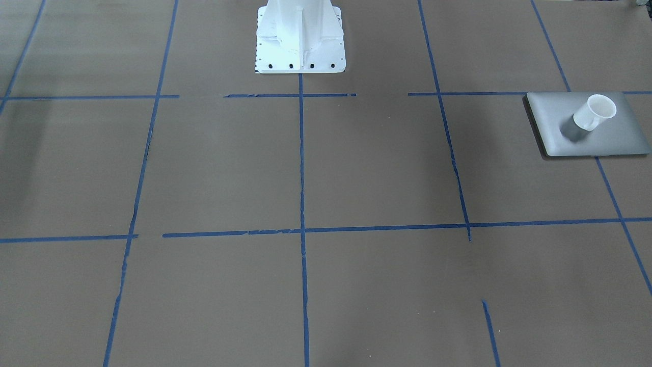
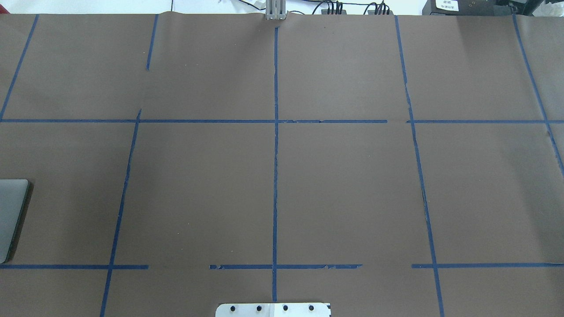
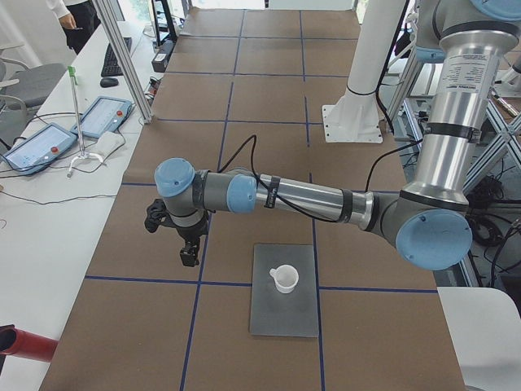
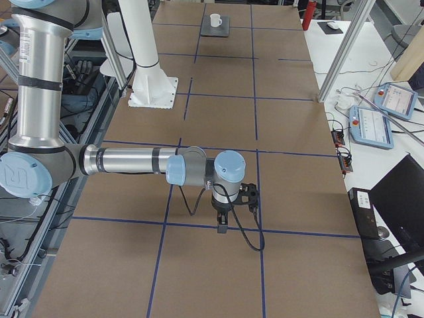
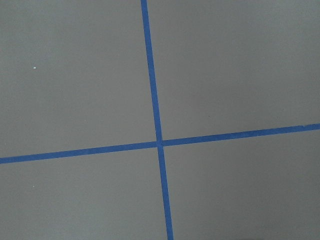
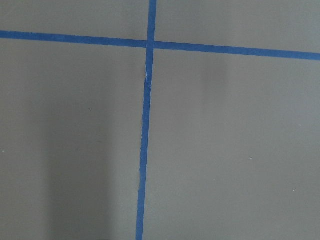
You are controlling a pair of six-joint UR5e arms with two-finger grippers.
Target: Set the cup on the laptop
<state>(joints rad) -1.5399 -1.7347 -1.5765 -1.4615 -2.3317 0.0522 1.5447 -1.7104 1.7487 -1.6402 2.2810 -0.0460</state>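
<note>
The small white cup [image 1: 593, 113] stands upright on the closed silver-grey laptop [image 1: 611, 137], near the lid's middle. Both also show in the exterior left view, cup [image 3: 285, 278] on laptop [image 3: 283, 318], and far off in the exterior right view, cup [image 4: 215, 20] on laptop [image 4: 224, 30]. Only a laptop corner [image 2: 11, 211] shows overhead. My left gripper [image 3: 189, 254] hangs over the table beside the laptop, apart from the cup; I cannot tell if it is open. My right gripper [image 4: 222, 224] hangs over the table's other end; its state is unclear too.
Brown paper with blue tape lines [image 1: 301, 229] covers the table. The white robot base [image 1: 299, 35] stands at its robot-side edge. Control tablets [image 3: 69, 130] and a red object [image 3: 24, 342] lie beside the table. Both wrist views show only paper and tape.
</note>
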